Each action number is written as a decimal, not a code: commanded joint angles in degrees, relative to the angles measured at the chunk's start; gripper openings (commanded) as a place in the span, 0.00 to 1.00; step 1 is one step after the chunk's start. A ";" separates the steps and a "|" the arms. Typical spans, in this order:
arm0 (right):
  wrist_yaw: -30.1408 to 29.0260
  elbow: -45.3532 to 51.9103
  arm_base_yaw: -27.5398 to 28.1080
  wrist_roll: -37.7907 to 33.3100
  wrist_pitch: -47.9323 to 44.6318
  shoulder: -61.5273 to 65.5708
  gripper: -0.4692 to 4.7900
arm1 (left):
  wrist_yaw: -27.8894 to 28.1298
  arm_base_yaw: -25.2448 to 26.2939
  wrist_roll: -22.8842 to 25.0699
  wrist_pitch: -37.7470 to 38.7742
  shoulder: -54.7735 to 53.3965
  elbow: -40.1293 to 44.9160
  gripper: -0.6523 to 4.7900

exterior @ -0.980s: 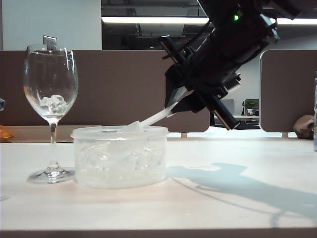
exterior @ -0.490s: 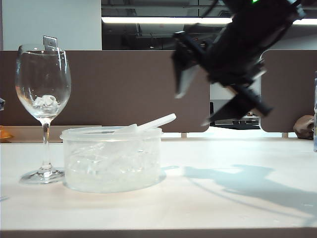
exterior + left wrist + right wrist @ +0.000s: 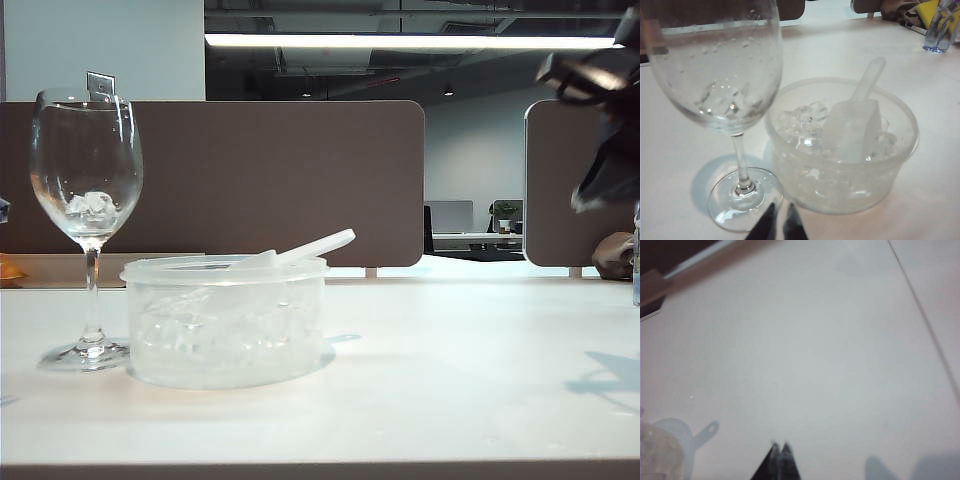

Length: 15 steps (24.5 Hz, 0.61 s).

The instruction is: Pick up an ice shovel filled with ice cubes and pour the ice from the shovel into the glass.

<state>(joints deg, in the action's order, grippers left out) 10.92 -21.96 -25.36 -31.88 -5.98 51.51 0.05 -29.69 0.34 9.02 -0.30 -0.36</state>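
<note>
The scoop [image 3: 852, 127] looks light, stiff and a bit slippery, so its thin handle is the best place to grab. It is milky white and lies on the ice [image 3: 802, 122] in the tub [image 3: 225, 325], beside the glass [image 3: 87, 200]. Both grippers are pinched shut and empty: left gripper [image 3: 778, 225] near the tub, right gripper [image 3: 780, 455] far from it.

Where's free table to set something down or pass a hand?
Bare table runs from the tub rightward to under the raised, shut right gripper, plus the front strip before the tub. Crowded on the left: the glass foot sits close beside the tub, ice shovel lying inside it, shut left gripper by the foot.
</note>
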 commanded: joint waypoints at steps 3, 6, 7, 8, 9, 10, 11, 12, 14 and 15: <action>-4.22 3.56 0.66 29.73 -2.03 -8.55 0.09 | -0.13 0.02 -0.15 -0.48 -0.04 -0.07 0.17; -5.05 6.82 0.70 32.26 -2.03 -13.68 0.09 | -0.13 0.02 -0.15 -0.48 -0.04 -0.07 0.17; -5.05 8.22 0.81 32.37 -2.05 -15.54 0.09 | -0.13 0.02 -0.15 -0.48 -0.04 -0.07 0.17; -5.07 9.75 1.20 32.37 -1.99 -17.46 0.09 | -0.15 0.02 -0.15 -0.50 -0.04 -0.07 0.17; -5.07 10.99 1.64 32.37 -1.90 -18.97 0.09 | -0.15 0.02 -0.15 -0.48 -0.04 -0.07 0.17; -5.07 12.35 2.34 32.35 -1.46 -21.00 0.09 | -0.13 0.02 -0.15 -0.48 -0.04 -0.07 0.17; -5.11 13.51 3.06 32.33 -0.87 -22.93 0.09 | -0.13 0.02 -0.15 -0.48 -0.04 -0.07 0.17; -5.11 14.14 3.52 32.33 -0.09 -24.13 0.09 | -0.15 0.02 -0.15 -0.48 -0.04 -0.07 0.17; -5.38 15.47 4.70 31.91 1.97 -26.64 0.09 | -0.11 0.02 -0.15 -0.48 -0.04 -0.07 0.17; -6.08 16.11 5.55 31.91 3.28 -27.91 0.09 | -0.15 0.02 -0.15 -0.48 -0.04 -0.07 0.17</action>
<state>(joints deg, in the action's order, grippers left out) 5.69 -6.09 -20.36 0.25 -3.64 24.32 0.03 -29.71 0.34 9.02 -0.30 -0.36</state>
